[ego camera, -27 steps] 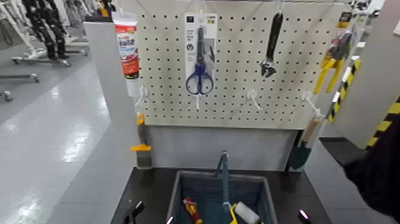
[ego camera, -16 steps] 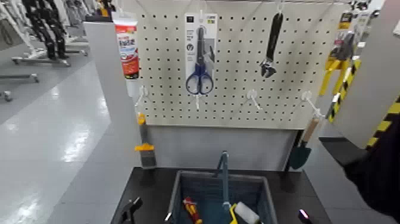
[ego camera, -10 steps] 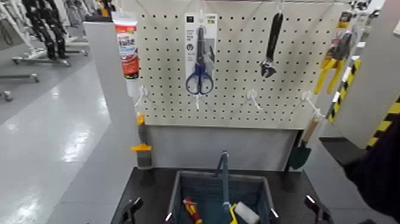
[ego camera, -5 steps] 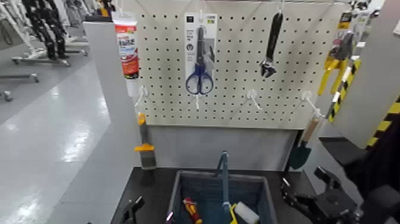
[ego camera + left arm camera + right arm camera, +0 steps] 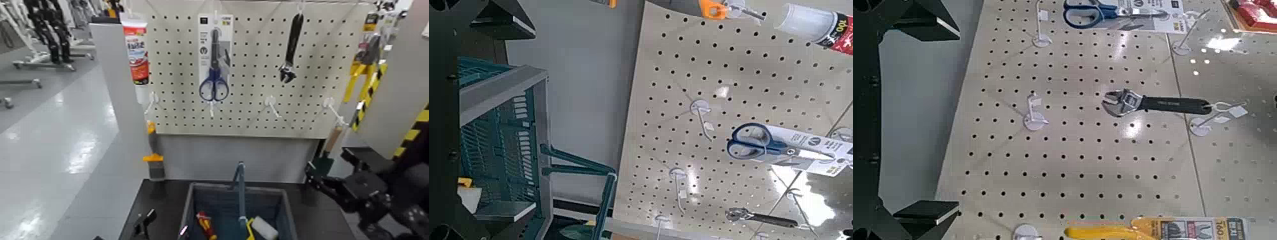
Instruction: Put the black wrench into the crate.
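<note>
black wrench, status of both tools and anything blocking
right tool open, empty, right of crate; left tool low at crate's left; wrench hanging; nothing seen blocking

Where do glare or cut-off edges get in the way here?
Head view: glare streaks the floor at far left, clear of the black wrench. Left wrist view: a bright patch beside the scissors. Right wrist view: small glints on the pegboard.

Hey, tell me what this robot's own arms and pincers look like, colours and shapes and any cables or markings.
The right pincer is black, with two blocky, angular fingers on a dark, jointed arm. The left pincer has similar black, wedge-shaped fingers with pale edges. I can't make out cables or markings on either.
</note>
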Robot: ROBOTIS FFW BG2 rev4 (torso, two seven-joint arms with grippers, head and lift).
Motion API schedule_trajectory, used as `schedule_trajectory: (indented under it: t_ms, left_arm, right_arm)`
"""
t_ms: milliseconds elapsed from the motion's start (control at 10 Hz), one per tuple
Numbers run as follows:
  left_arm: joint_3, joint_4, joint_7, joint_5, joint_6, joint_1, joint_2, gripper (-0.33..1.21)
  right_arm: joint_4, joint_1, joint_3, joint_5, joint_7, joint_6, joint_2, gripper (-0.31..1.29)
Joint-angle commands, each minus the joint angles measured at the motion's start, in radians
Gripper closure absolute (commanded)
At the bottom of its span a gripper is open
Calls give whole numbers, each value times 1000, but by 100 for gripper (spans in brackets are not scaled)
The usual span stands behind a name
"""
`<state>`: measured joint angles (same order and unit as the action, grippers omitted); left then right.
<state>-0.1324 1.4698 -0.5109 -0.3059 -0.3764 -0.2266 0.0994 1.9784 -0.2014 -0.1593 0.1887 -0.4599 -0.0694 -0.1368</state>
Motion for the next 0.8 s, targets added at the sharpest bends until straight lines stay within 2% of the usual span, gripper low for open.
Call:
schedule_trajectory:
  t_ms: [100,300,800]
  left_arm:
    - [-6,-6,-5,-4,5,12,5,10]
    - [-9,-9,-8,-5,10,19,10,10]
    - [-18,-22,-15,-15,13,39,23,10]
  right_arm:
    - [-21,85,-6,0,-25,-13,13,10]
    - [-41,151,-5,0,-40,-20,11,10]
    - [-107,298,18,6,-89,-44,-18,10]
